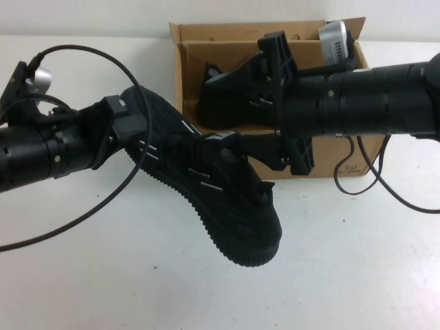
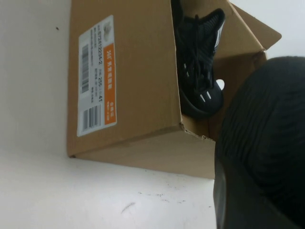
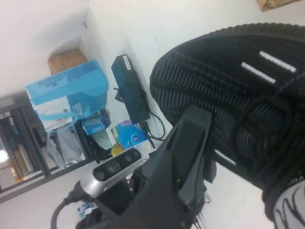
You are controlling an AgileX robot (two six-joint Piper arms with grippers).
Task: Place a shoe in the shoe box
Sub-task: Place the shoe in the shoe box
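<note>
Between both hands, black knit shoe (image 1: 213,199)

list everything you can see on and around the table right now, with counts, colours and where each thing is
Shoe: one, black knit with pale dashes and ribbed sole, held above the white table in front of the box.
Second shoe: one, black, already lying inside the box.
Shoe box: one, brown cardboard, open, at the far middle of the table; white and orange label on one end.
Table: one, white.
Blue bag: one, on the floor beside the table, by a shelf with clutter, in the right wrist view.
Left gripper: black, at the shoe's toe end, left of the box, shut on the shoe.
Right gripper: black, reaching across the box front, at the shoe's top.
</note>
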